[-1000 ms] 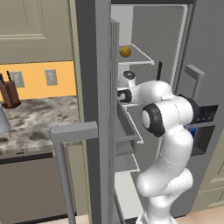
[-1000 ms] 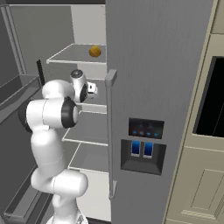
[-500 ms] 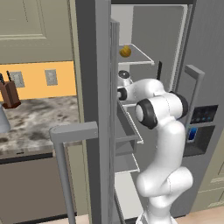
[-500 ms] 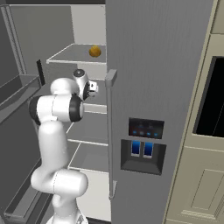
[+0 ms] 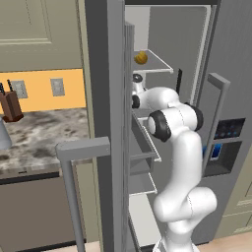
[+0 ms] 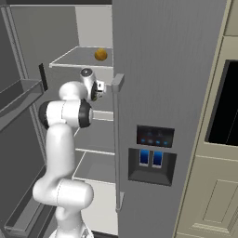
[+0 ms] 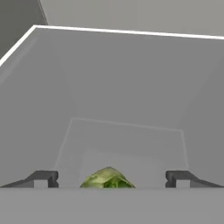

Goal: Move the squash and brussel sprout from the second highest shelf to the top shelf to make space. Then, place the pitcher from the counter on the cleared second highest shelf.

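The tall grey fridge [image 6: 172,69] stands open in a kitchen of pale cabinets, with smooth, matte panel walls inside. To its left runs the counter [image 5: 39,140], speckled grey-brown stone under an orange backsplash, with a brown wooden knife block [image 5: 10,106] at its back. At the left edge of the left base view a pale rounded shape on the counter may be the pitcher [image 5: 2,135], but too little of it shows to be sure.

Inside the fridge, the top shelf [image 6: 76,58] is a thin flat pale-grey panel with a light front edge. The squash [image 6: 101,55], a small roundish yellow-orange lump with a dull skin, already sits on it. Just below that comes the second highest shelf [image 7: 127,140], equally flat and plain, and the white arm reaches in above it.

The step in hand looks like the pick-up of the brussel sprout [image 7: 107,178], a small light-green ball with a leafy, mottled surface, lying on the second highest shelf. In the hand view it sits between the two dark finger tips of the gripper [image 7: 111,178], which are spread wide with free space on both sides of it and nothing held.

The next move probably calls for closing the fingers gently on the sprout: being round, it could roll or squirt out if pinched off-centre. Then it needs lifting up and over the front edge of the top shelf, to be set beside the squash.
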